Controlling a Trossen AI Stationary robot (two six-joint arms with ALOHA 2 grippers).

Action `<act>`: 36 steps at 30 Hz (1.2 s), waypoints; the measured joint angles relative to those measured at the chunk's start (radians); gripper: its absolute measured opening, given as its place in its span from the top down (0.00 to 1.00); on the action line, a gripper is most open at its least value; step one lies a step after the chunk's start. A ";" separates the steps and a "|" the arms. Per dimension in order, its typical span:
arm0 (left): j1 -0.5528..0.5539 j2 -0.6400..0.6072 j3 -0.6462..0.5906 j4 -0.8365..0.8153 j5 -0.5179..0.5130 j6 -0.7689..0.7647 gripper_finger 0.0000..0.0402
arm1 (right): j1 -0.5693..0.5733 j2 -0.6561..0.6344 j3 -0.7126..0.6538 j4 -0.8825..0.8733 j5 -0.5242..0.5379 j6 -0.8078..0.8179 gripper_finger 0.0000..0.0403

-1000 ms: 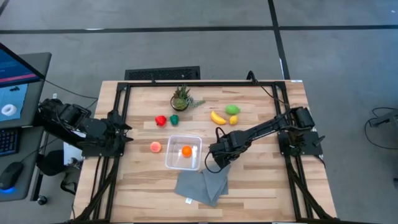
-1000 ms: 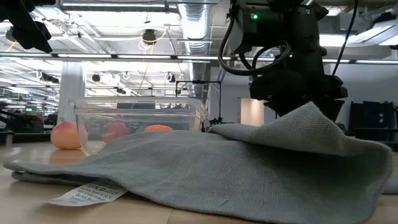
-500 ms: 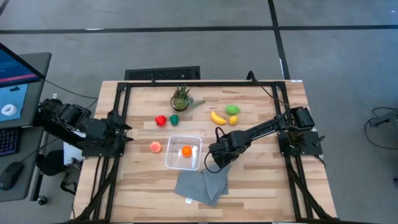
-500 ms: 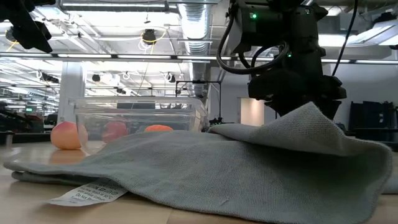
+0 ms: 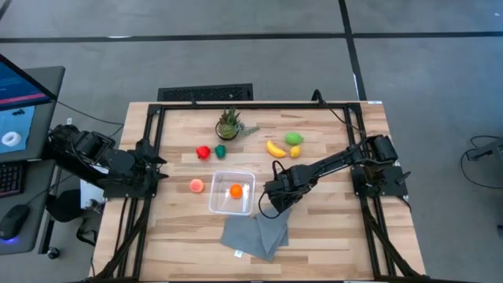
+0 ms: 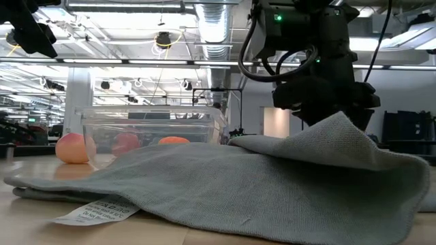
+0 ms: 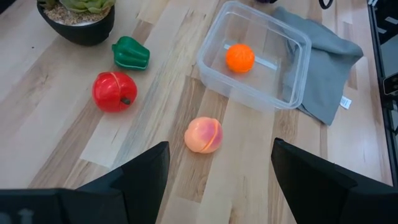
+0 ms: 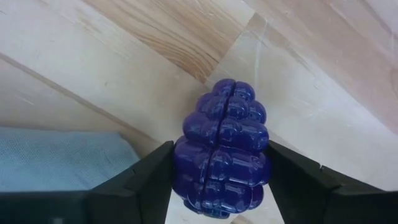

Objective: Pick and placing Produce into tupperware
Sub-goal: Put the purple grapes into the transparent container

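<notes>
Your right hand (image 5: pixel 271 206) is down on the counter (image 5: pixel 330 236) just beside the right wall of the tupperware (image 5: pixel 233 192), at the upper edge of the grey cloth (image 5: pixel 253 233). In its own wrist view its two fingers (image 8: pixel 148 180) press against both sides of a purple grape bunch (image 8: pixel 222 149), which sits on the wood next to the cloth's edge, so that hand is holding the grapes. Your left hand (image 7: pixel 217 180) hangs back over the counter's left edge, its fingers parted with nothing between them, looking across at the produce. Inside the tupperware lies one orange fruit (image 5: pixel 236 190). Just outside its left wall rests the peach-pink fruit (image 5: pixel 196 185). Farther up the counter you have the red fruit (image 5: pixel 203 152) and the dark green pepper (image 5: pixel 221 150) side by side, below the potted plant (image 5: pixel 229 124). Off to the right of those lie the yellow banana (image 5: pixel 275 148), a small yellow-orange piece (image 5: pixel 295 152) near its end, and the lime green fruit (image 5: pixel 293 138) just above them. In the low view the cloth fills the foreground and hides the grapes.
</notes>
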 joint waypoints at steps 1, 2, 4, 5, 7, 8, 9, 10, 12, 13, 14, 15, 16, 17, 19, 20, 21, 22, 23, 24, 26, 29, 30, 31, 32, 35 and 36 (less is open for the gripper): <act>0.000 0.000 0.000 0.000 0.000 0.000 0.33 | 0.000 0.000 0.000 0.000 0.000 0.000 0.39; 0.000 0.000 0.000 0.000 0.000 0.000 0.33 | 0.000 0.000 0.000 0.000 0.000 0.000 0.40; 0.000 0.000 0.000 0.000 0.000 0.000 0.33 | 0.000 0.000 0.000 0.000 0.000 0.001 0.41; 0.000 0.000 0.000 0.000 0.000 0.000 0.33 | 0.000 0.000 0.000 0.000 0.000 0.001 0.42; 0.000 0.000 0.000 0.000 0.000 0.000 0.33 | 0.000 0.000 0.000 0.000 0.000 0.002 0.42; 0.000 0.000 0.000 0.000 0.000 0.000 0.33 | 0.000 0.000 0.000 0.000 0.000 0.002 0.42; 0.000 0.000 0.000 0.000 0.000 0.000 0.33 | 0.000 0.000 0.000 0.000 0.000 0.002 0.42; 0.000 0.000 0.000 0.000 0.000 0.000 0.33 | 0.000 0.000 0.000 -0.001 0.000 0.002 0.42; 0.000 0.000 0.000 0.000 0.000 0.000 0.33 | 0.000 0.000 0.000 -0.001 0.000 0.002 0.42; 0.000 0.000 0.000 0.000 0.000 0.000 0.33 | 0.000 0.000 0.000 -0.001 0.000 0.002 0.42; 0.000 0.000 0.000 0.000 0.000 0.000 0.33 | 0.000 0.000 0.000 -0.001 -0.001 0.002 0.42; 0.000 0.000 0.000 0.000 0.000 0.000 0.33 | 0.000 0.000 0.000 -0.003 -0.001 0.002 0.42; 0.000 0.000 0.000 0.000 0.000 0.000 0.33 | 0.000 0.000 0.000 -0.007 -0.001 0.002 0.42; 0.000 0.000 0.000 0.000 0.000 0.000 0.33 | 0.000 0.000 0.000 -0.014 -0.005 0.002 0.42; 0.000 0.000 0.000 0.000 0.000 0.000 0.33 | 0.000 0.000 0.000 -0.030 -0.015 0.002 0.43; 0.000 0.000 0.000 0.000 0.000 0.000 0.33 | 0.000 0.000 0.000 -0.035 -0.020 0.002 0.43; 0.000 0.000 0.000 0.000 0.000 0.000 0.33 | 0.000 0.000 0.000 -0.041 -0.023 0.002 0.43; 0.000 0.000 0.000 0.000 0.000 0.000 0.33 | 0.000 0.000 0.000 -0.046 -0.025 0.002 0.43; 0.000 0.000 0.000 0.000 0.000 0.000 0.33 | 0.000 0.000 0.000 -0.047 -0.026 0.002 0.43; 0.000 0.000 0.000 0.000 0.000 0.000 0.33 | 0.001 -0.003 0.000 -0.044 -0.026 0.002 0.43; 0.000 0.000 0.000 0.000 -0.003 0.000 0.33 | 0.002 -0.008 0.001 -0.042 -0.027 0.003 0.43; 0.000 0.000 0.000 0.000 -0.006 0.000 0.33 | 0.002 -0.008 0.015 -0.045 -0.026 0.002 0.43; 0.000 0.000 0.000 0.000 -0.007 0.000 0.33 | 0.002 -0.008 0.021 -0.045 -0.026 -0.001 0.43; 0.000 0.000 0.000 0.000 -0.006 0.000 0.33 | 0.002 -0.008 0.026 -0.044 -0.026 -0.004 0.43; 0.000 0.000 0.000 0.000 -0.006 0.000 0.33 | 0.001 -0.008 0.031 -0.044 -0.026 -0.005 0.43; 0.000 0.000 0.000 0.000 -0.007 0.000 0.33 | 0.000 -0.008 0.044 -0.043 -0.025 -0.005 0.43; 0.000 0.000 0.000 0.000 -0.007 0.000 0.33 | 0.000 -0.008 0.046 -0.044 -0.025 -0.006 0.43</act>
